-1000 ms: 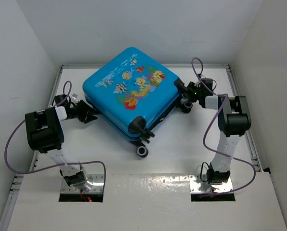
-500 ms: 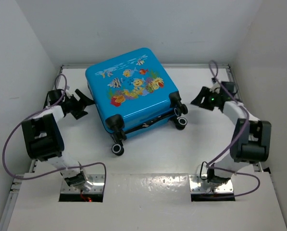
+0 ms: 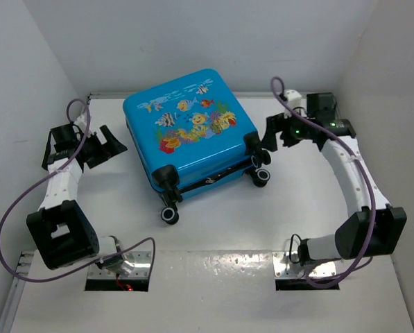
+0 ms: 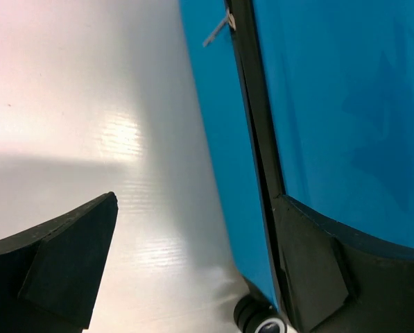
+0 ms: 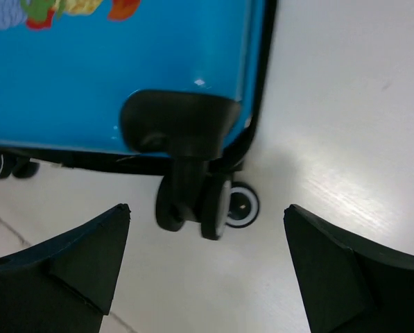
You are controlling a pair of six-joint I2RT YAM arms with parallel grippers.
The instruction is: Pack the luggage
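We see the luggage [image 3: 189, 142] lying flat and closed on the counter [image 3: 213, 236], in the far middle part, a little nearer to the far edge than to the near one. Its printed blue lid with the fish faces up and its wheels point toward the near edge. One black wheel [image 3: 168, 215] stands out at the near-left corner of the case and another wheel [image 3: 261, 178] at the near-right corner. The left pincer [image 3: 108, 146] is near the left edge of the counter, just beside the left side of the luggage, with its fingers spread apart and nothing between them. In the left wrist view the dark zipper band [image 4: 252, 104] runs along the blue shell, and a small zipper pull [image 4: 217, 31] sticks out at the top. One finger [image 4: 317, 270] of this pincer overlaps the blue shell there (we cannot tell if it touches). The right pincer [image 3: 270, 136] is on the right side of the luggage, close to its near-right corner, also with its fingers wide apart and holding nothing. In the right wrist view a double wheel [image 5: 224, 205] under its black housing is seen between the two fingers, which are apart from it.
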